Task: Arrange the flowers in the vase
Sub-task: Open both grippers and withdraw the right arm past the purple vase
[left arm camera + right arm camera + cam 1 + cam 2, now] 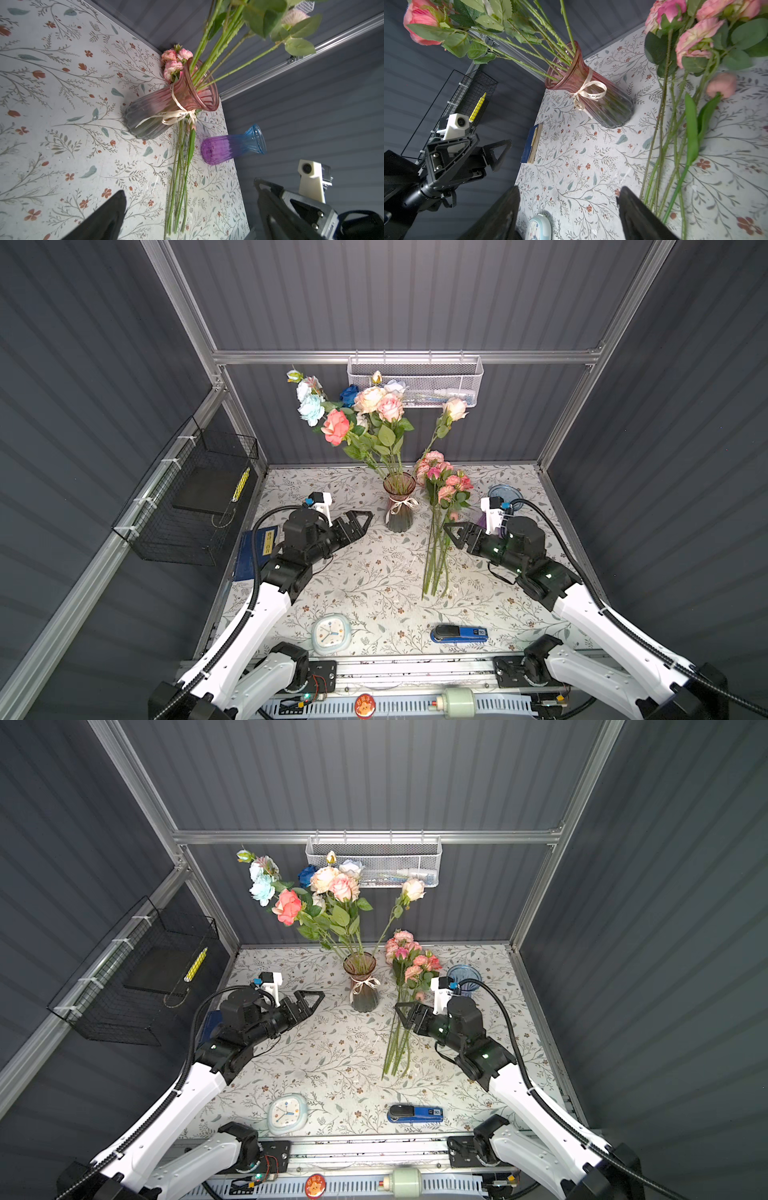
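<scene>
Floral-print worktop (374, 585), grey booth. Most flowers (370, 418) upright in vase (399, 506). Loose bunch (433, 568) lies flat just right of it. Left claw (361, 523) wide open, empty, beside vase. Right claw (453, 533) open, empty, by stems. Stems prob light, springy; grip mid-stem, blooms crush.

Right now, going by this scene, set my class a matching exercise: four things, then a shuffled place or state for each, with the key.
Things
1. pink vase
2. loose flowers
3. clock
4. left gripper

Places and states
A. open, holding nothing
B. upright, stems inside
C. near the front edge of the table
D. lying beside the vase

Pairs: 1-B, 2-D, 3-C, 4-A
</scene>
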`<move>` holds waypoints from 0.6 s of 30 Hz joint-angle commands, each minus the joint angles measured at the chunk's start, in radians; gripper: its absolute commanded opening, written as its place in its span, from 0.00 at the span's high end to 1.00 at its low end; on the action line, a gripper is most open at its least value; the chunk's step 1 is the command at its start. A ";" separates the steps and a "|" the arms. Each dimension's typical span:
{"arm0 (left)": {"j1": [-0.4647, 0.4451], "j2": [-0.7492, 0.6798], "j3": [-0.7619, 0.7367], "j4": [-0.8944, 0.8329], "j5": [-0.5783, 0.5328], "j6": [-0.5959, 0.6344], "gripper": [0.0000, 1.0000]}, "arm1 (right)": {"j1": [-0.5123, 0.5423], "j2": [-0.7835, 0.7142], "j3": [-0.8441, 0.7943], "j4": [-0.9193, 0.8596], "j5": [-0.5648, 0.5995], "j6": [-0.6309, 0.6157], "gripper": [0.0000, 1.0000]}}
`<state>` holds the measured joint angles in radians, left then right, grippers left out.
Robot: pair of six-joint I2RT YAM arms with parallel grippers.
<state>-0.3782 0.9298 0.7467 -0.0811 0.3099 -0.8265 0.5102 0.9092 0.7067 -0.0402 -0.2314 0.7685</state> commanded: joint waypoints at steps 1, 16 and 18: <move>-0.004 -0.076 -0.069 0.048 0.052 -0.028 0.00 | 0.000 -0.038 0.007 -0.138 0.047 -0.031 0.23; -0.005 -0.123 -0.194 0.055 0.091 -0.040 0.00 | -0.071 -0.154 0.189 -0.498 0.526 -0.009 0.19; -0.005 -0.135 -0.190 0.038 0.084 -0.032 0.00 | -0.128 -0.131 0.218 -0.495 0.528 -0.006 0.18</move>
<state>-0.3782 0.8188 0.5632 -0.0441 0.3790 -0.8589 0.4313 0.7605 0.8856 -0.4763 0.1959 0.7547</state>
